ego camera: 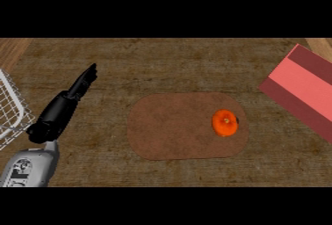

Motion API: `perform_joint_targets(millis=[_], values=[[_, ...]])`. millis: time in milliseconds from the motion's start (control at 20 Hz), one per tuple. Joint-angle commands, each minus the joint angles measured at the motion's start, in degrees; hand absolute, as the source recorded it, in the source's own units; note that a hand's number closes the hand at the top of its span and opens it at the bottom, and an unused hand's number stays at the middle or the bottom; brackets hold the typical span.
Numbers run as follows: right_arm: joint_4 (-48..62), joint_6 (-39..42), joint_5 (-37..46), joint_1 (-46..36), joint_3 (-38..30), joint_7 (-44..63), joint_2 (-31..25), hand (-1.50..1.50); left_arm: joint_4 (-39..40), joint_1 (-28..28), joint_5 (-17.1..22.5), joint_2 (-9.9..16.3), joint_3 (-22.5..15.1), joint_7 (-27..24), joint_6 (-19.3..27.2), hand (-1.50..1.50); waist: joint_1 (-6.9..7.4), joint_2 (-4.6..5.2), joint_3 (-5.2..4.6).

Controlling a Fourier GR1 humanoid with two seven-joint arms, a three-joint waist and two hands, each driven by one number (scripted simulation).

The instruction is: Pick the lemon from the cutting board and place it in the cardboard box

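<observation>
Fruit point(225, 122) rests on cutting board point(175, 132).

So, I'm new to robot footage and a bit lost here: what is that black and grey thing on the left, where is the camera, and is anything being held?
The camera sits at the robot's head, looking steeply down at a brown counter. The black shape is its left hand on a grey forearm, fingers straight, holding nothing. The right hand is out of view. A brown cutting board carries an orange round fruit, the task's lemon. At right is a red box; at left, a white wire rack.
</observation>
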Motion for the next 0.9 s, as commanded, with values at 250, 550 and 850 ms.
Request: perform_joint_targets(millis=[250,550,850], values=[[20.44,5.16,4.72,-4.19,4.59,-11.97,-6.67,-1.50,2.08,0.04,-1.93,-1.43,-1.49,-3.07,0.41,0.00,0.90,0.41,0.08],[24.25,3.94,-0.64,-5.16,-0.04,-25.36,-7.79,-1.50,-1.16,-1.09,0.24,-0.71,0.23,1.48,-0.68,0.00,0.51,0.02,0.17],[30.05,7.65,-19.85,-11.47,-19.86,-22.63,-4.53,-1.50,0.80,-0.63,-0.43,-1.25,-0.01,0.26,-0.07,0.00,-0.32,-0.14,0.33]])
